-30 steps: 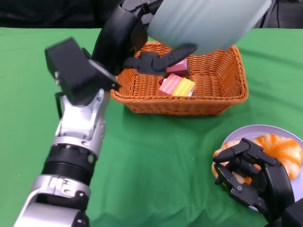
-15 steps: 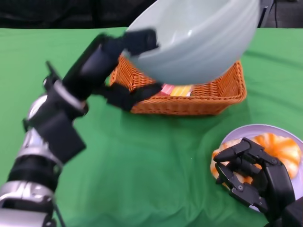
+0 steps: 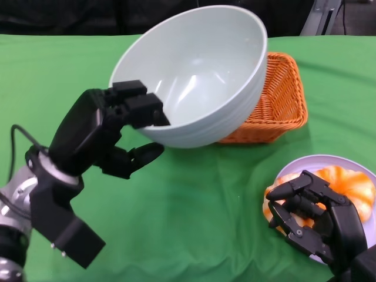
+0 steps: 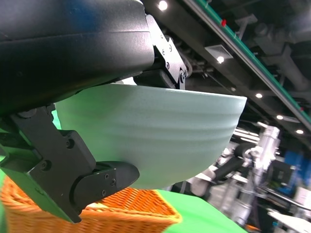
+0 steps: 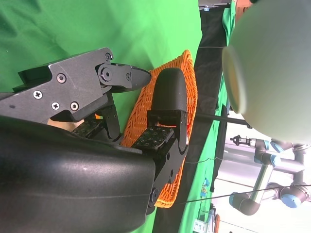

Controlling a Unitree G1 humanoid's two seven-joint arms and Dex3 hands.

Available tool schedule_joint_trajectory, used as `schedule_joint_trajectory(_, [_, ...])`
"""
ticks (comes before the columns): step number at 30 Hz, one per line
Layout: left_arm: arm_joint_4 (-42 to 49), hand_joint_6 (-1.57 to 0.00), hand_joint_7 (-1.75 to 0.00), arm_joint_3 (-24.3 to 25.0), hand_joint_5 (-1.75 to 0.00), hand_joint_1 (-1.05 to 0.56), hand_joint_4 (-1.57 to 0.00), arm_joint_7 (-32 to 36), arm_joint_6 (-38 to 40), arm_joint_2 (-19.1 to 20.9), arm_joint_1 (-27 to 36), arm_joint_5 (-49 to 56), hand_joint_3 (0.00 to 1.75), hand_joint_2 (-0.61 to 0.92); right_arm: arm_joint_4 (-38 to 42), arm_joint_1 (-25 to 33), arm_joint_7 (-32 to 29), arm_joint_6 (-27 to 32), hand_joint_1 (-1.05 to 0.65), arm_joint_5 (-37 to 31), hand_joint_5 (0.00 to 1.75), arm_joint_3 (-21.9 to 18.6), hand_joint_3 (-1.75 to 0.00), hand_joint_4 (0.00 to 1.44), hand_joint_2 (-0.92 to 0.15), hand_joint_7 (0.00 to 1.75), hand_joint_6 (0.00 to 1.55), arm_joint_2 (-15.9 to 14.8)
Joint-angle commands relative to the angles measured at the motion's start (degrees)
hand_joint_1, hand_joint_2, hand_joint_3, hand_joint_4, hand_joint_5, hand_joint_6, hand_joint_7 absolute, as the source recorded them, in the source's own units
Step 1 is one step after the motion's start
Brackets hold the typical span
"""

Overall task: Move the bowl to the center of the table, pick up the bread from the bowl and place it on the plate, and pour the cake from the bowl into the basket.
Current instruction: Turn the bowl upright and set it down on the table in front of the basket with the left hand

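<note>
Bowl (image 3: 200,70), one, empty, pinched by left hand (image 3: 111,132); right hand (image 3: 314,214) rests on one bread (image 3: 346,185).

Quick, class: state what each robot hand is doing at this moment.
Left hand: grips the bowl by its rim.
Right hand: rests on the bread; grip cannot be told.

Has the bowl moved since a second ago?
Yes. The bowl, held by the left hand, has swung upright and come toward the camera, off the basket.
</note>
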Motion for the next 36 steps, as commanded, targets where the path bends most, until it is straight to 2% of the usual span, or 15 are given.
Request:
schedule_joint_trajectory(1, [-3.19, -0.87, -1.28, -3.38, -1.64, -0.05, -0.81, 16.57, 2.74, 4.39, 1.52, 8.71, 1.44, 0.33, 0.04, -0.32, 0.07, -0.81, -0.13, 1.25, 1.52, -0.83, -0.52, 0.74, -0.77, 1.12, 0.71, -0.7])
schedule_joint_trajectory(2, [-3.46, -0.87, -1.28, -4.72, -1.64, -0.05, -0.81, 20.36, 3.53, 5.29, 2.02, 10.67, 1.44, 0.32, -0.04, -0.34, 0.01, -0.71, -0.13, 1.21, 1.52, -0.89, -0.52, 0.74, -0.77, 1.12, 0.7, -0.76])
schedule_joint_trajectory(7, [-4.45, -0.88, -1.22, -12.81, -1.37, -0.03, -0.93, 37.73, 8.12, 9.75, 4.09, 18.47, 1.33, 0.34, 0.31, -0.54, 0.25, -1.11, -0.12, 1.21, 1.52, -1.13, -0.53, 0.75, -0.77, 1.13, 0.7, -1.21])
schedule_joint_trajectory(12, [-3.0, -0.92, -1.13, -22.25, -1.31, -0.02, -0.97, 48.81, 11.76, 14.32, 5.13, 22.37, 1.31, 0.29, -0.21, -0.38, 0.41, -0.39, -0.12, 1.3, 1.51, -1.39, -0.54, 0.74, -0.76, 1.12, 0.7, -1.34])
schedule_joint_trajectory(16, [-1.43, -0.96, -1.11, -28.32, -1.34, 0.01, -0.98, 53.52, 13.98, 16.37, 6.88, 22.72, 1.33, 0.29, -0.11, -0.28, 0.61, -0.62, -0.14, 1.38, 1.51, -1.62, -0.53, 0.74, -0.75, 1.11, 0.7, -1.35])
schedule_joint_trajectory(19, [-0.86, -0.93, -1.17, -32.54, -1.42, 0.03, -0.95, 57.72, 15.57, 17.45, 7.99, 23.34, 1.37, 0.24, -0.08, -0.27, 0.6, -0.62, -0.14, 1.22, 1.51, -1.73, -0.53, 0.75, -0.75, 1.1, 0.71, -1.24])
schedule_joint_trajectory(22, [-0.44, -0.91, -1.21, -36.23, -1.41, 0.02, -0.94, 60.67, 16.25, 18.63, 8.67, 23.93, 1.38, 0.24, -0.33, -0.18, 0.44, -0.18, -0.13, 1.07, 1.51, -1.7, -0.54, 0.75, -0.75, 1.1, 0.71, -1.03])
schedule_joint_trajectory(29, [0.97, -0.9, -1.28, -42.4, -1.47, 0.06, -0.91, 62.59, 16.48, 20.43, 9.54, 23.91, 1.34, 0.26, -0.31, -0.27, 0.59, -0.1, -0.12, 1.34, 1.53, -1.67, -0.55, 0.74, -0.74, 1.11, 0.71, -0.77])
schedule_joint_trajectory(32, [1.91, -0.83, -1.4, -44.41, -1.59, 0.11, -0.86, 62.85, 16.09, 20.43, 9.37, 23.72, 1.14, 0.31, -0.5, -0.2, 0.63, 0.18, -0.14, 1.29, 1.53, -1.61, -0.56, 0.74, -0.74, 1.1, 0.71, -0.77])
schedule_joint_trajectory(36, [3.93, -0.69, -1.63, -46.56, -1.73, 0.14, -0.78, 63.36, 15.98, 19.63, 8.47, 23.52, 1.03, 0.36, -1.24, 0.15, 0.44, 0.36, -0.14, 1.25, 1.52, -1.42, -0.55, 0.75, -0.74, 1.09, 0.72, -0.45])
